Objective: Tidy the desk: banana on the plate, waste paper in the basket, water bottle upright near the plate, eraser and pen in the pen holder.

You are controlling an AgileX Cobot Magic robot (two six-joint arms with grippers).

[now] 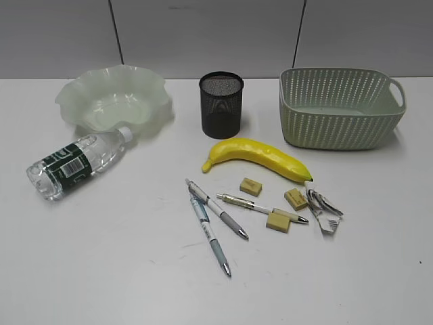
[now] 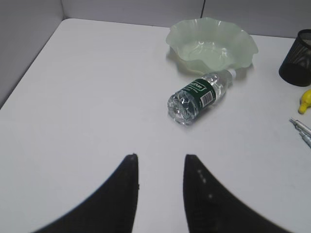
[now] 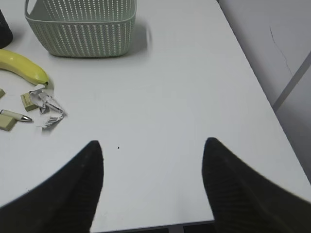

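The banana (image 1: pixel 260 158) lies mid-desk in front of the pen holder (image 1: pixel 221 104). The plate (image 1: pixel 114 100) sits at the back left, and the water bottle (image 1: pixel 73 163) lies on its side with its cap at the plate's rim. The basket (image 1: pixel 338 108) stands at the back right. Three pens (image 1: pixel 215 208) and three erasers (image 1: pixel 251 186) lie in front of the banana, with the waste paper (image 1: pixel 325 211) to their right. My left gripper (image 2: pixel 159 158) is open and empty, well short of the bottle (image 2: pixel 197 96). My right gripper (image 3: pixel 151 144) is open and empty, right of the paper (image 3: pixel 48 108). Neither gripper shows in the exterior view.
The desk's (image 1: pixel 101 271) right edge and a grey wall show in the right wrist view, close to my right gripper. A grey partition runs behind the desk. The desk's left edge shows in the left wrist view.
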